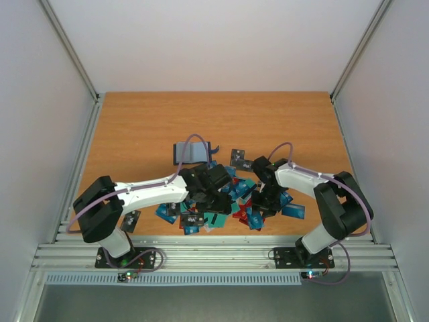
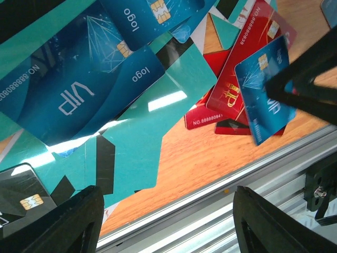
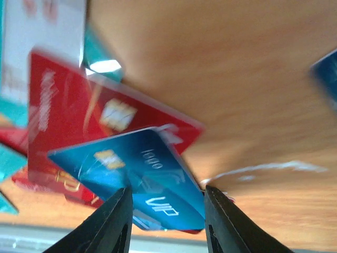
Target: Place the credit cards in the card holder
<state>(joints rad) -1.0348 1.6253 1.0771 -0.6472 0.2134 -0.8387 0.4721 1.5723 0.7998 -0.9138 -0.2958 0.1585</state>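
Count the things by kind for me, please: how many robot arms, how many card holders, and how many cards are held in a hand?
Robot arms: 2, the left arm and the right arm
Card holder: 1
Cards held in a hand: 1, the blue card in the right hand
Total: 4
The pile of cards overlaps too much to count.

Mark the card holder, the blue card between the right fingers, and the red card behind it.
card holder [image 1: 192, 153]: top view, middle of its open inside.
blue card [image 3: 158, 180]: right wrist view, printed face.
red card [image 3: 68, 105]: right wrist view, face left of chip.
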